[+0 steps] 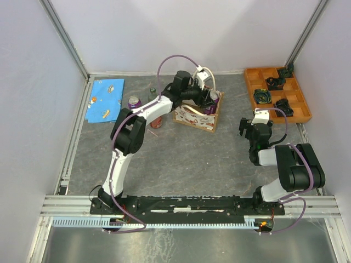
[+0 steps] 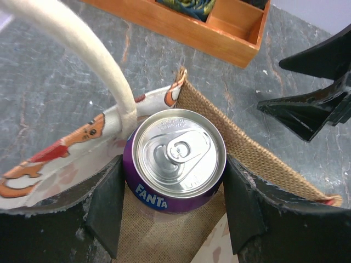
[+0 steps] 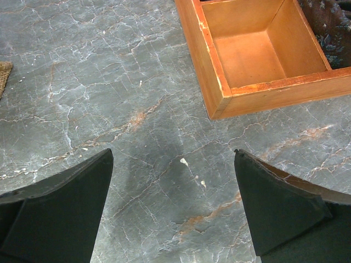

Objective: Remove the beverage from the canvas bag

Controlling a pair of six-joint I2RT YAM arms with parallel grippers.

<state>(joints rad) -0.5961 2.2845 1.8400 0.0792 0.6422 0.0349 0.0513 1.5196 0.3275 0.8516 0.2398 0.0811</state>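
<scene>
The canvas bag (image 1: 196,116) stands at the back middle of the table, with a white loop handle (image 2: 93,60) and a red-and-white print. In it stands a purple Fanta can (image 2: 175,159), the beverage, top up. My left gripper (image 2: 173,162) reaches into the bag from above. Its two black fingers (image 2: 109,203) press on either side of the can. In the top view the left gripper (image 1: 210,98) is at the bag's right end. My right gripper (image 3: 173,152) is open and empty over bare table, to the right of the bag (image 1: 245,128).
An orange compartment tray (image 1: 277,93) with dark items sits at the back right; its corner shows in the right wrist view (image 3: 219,104). A second purple can (image 1: 134,102), a green bottle (image 1: 152,94) and a blue cloth (image 1: 105,99) lie left of the bag.
</scene>
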